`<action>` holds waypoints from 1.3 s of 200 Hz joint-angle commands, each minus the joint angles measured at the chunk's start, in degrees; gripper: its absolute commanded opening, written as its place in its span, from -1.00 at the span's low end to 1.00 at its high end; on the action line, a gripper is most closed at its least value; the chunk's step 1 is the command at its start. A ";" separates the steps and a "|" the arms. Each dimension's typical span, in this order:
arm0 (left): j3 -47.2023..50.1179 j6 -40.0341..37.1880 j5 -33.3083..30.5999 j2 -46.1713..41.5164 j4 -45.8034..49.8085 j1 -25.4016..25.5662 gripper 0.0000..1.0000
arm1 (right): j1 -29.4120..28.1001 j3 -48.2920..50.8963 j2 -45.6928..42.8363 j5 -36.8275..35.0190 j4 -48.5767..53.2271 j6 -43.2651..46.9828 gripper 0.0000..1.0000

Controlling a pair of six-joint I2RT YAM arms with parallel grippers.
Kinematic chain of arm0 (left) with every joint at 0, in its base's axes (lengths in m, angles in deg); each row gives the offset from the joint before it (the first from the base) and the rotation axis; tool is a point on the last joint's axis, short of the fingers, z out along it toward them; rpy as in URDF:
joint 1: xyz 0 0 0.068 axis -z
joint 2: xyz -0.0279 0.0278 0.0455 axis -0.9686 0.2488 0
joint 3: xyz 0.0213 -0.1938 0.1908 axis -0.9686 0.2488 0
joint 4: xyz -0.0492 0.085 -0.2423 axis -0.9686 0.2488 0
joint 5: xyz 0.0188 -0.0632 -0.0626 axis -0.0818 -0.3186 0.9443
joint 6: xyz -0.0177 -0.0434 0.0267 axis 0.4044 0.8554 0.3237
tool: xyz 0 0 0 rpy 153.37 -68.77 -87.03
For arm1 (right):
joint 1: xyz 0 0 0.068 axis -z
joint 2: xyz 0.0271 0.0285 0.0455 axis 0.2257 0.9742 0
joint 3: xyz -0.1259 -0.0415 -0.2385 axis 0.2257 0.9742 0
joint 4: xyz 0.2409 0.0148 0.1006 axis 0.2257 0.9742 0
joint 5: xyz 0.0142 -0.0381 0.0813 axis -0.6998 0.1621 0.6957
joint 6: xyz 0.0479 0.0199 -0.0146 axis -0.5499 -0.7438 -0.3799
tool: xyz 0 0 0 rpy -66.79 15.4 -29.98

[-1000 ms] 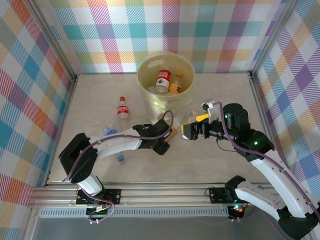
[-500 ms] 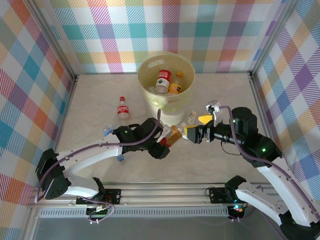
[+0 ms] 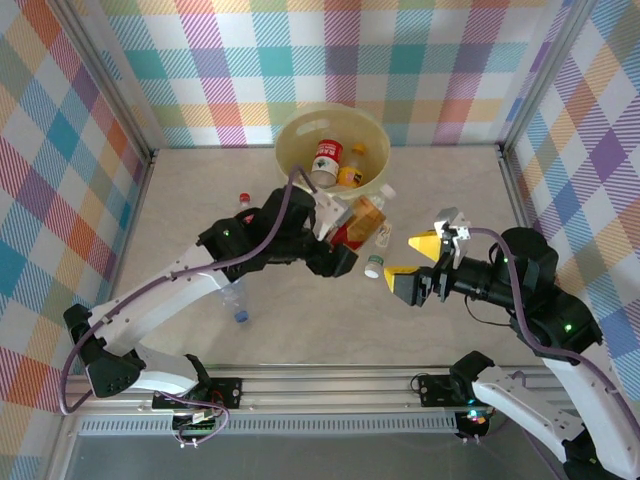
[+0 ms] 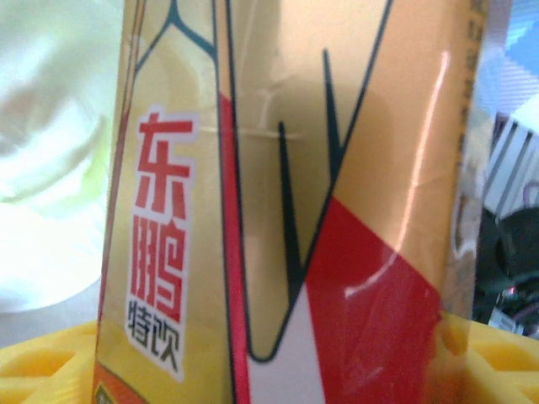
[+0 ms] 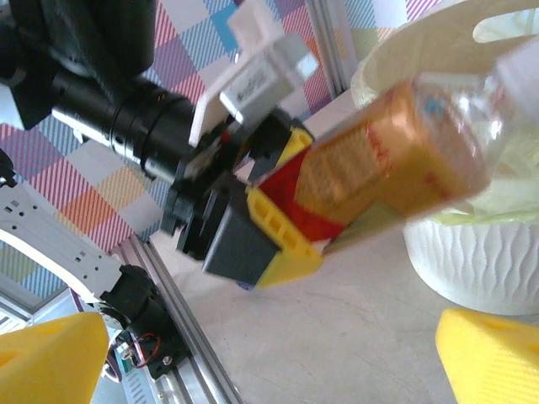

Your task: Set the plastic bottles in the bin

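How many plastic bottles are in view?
6: red-labelled bottle and orange bottle in the bin; golden-labelled bottle in the left hand; clear bottle beside the bin; red-capped bottle and blue-capped bottle by the left arm. Others possibly hidden.

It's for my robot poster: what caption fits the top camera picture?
Left gripper holds an orange bottle at the yellow bin's rim; right gripper open nearby.

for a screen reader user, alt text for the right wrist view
The left gripper holds an orange-labelled bottle tilted toward the pale bin on the right. The right gripper is open, its yellow fingertips at the bottom corners.
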 commanded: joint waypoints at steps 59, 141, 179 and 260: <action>-18.83 -0.08 -3.16 10.37 1.41 -8.67 0.47 | 0.07 0.17 -0.07 -2.08 -5.21 -2.82 0.99; -35.51 -2.51 -5.95 23.48 4.69 -16.88 0.47 | 0.07 0.90 0.47 -3.66 -5.99 -3.61 1.00; -39.31 -3.12 -7.60 28.50 6.23 -19.51 0.46 | 0.07 0.89 0.80 -3.99 -5.32 -3.43 0.99; -37.38 -0.13 -15.87 29.21 10.30 -19.82 0.48 | 0.07 1.66 1.68 -4.62 -5.19 -3.40 0.99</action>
